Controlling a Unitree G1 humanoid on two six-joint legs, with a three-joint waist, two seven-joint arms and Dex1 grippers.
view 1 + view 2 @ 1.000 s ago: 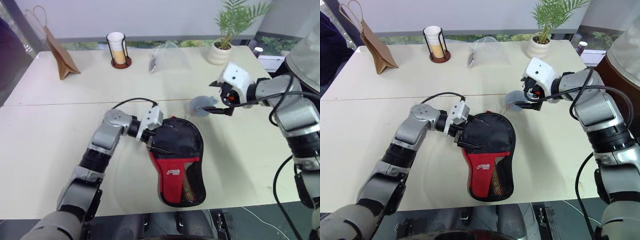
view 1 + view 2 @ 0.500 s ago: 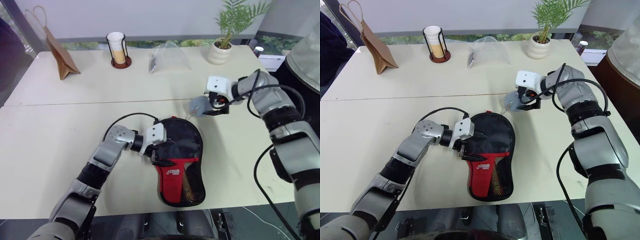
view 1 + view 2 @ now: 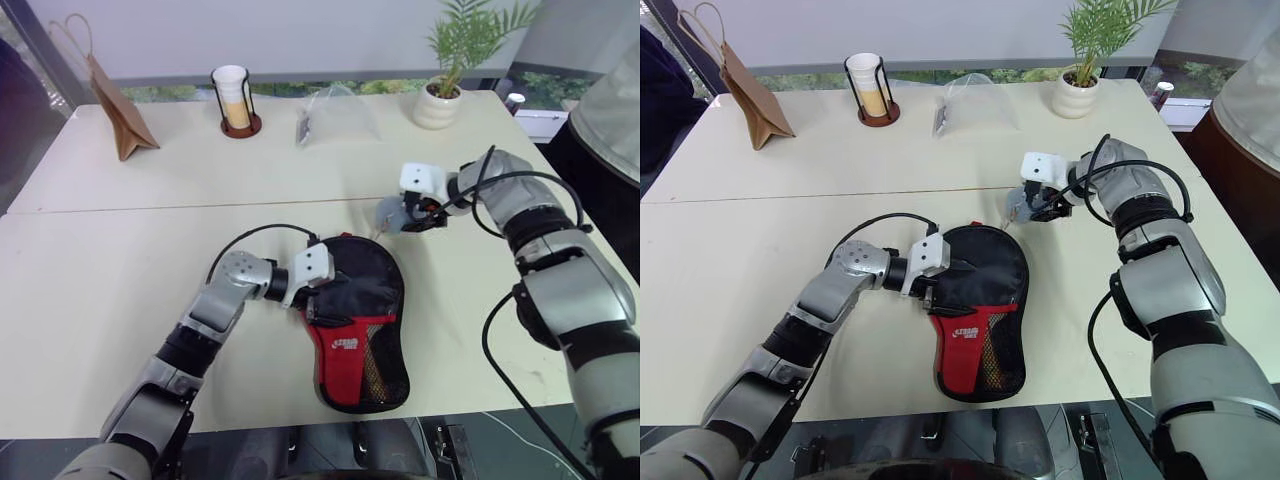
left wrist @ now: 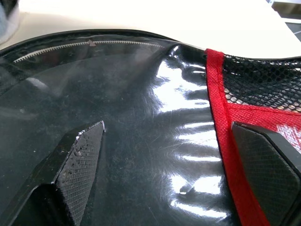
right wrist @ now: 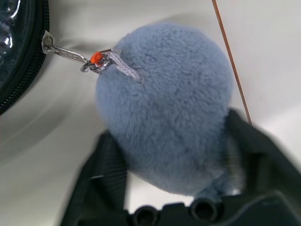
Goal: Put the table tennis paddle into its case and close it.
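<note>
Lying flat on the near table [image 3: 90,300], the case [image 3: 355,320] is pointing its red mesh end toward the robot. No gap is showing along its zipper [image 4: 89,44]. The left gripper [image 3: 318,300] is pressing down on the black panel with fingers [image 4: 82,160] spread wide, grasping nothing. The grey charm [image 5: 164,108] is hanging from the zip pull by a short chain [image 5: 70,54], just beyond the case's far edge. The right gripper [image 3: 408,215] is closing its fingers [image 5: 110,165] on the charm from both sides. Standing well beyond, on the far table, are a paper bag [image 3: 115,100], a cup holder [image 3: 235,100], a clear bag [image 3: 335,115] and a plant [image 3: 450,70].
</note>
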